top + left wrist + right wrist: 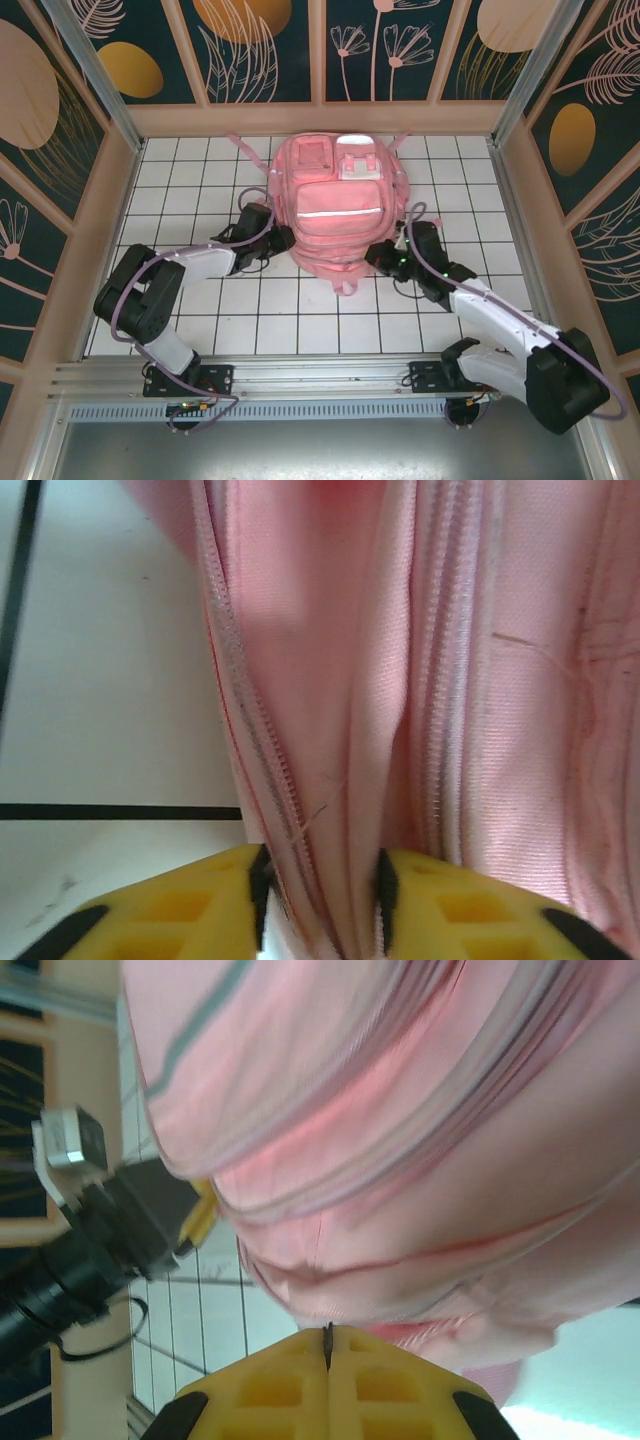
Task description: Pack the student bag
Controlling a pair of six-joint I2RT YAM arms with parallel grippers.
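**Q:** Surface and enclosure?

**A:** You are working on a white tiled table (200, 330) with dark grid lines. Teal panels (260, 50) printed with flowers and leaves, set in pale wood frames, close it on three sides. An aluminium rail (320, 375) runs along the near edge by the arm bases.

**Q:** Where is the bag relative to your grippers?

**A:** The student bag (335, 200) lies flat, front face up, centred toward the far half of the table. Your left gripper (323, 895) is at its near-left edge. It is closed partway on a fold of pink fabric beside a zip (250, 740), with the fold filling the gap between the dark pads (385, 880). Your right gripper (327, 1345) is at the near-right edge, jaws pressed fully together, tips against the bag's lower side. You cannot tell whether any fabric is caught there.

**Q:** Orientation?

**A:** The long axis runs near to far. The two small pockets (315, 157) sit at the far end. The silvery strip (340, 213) crosses the middle, and a small loop (346, 287) points toward the bases.
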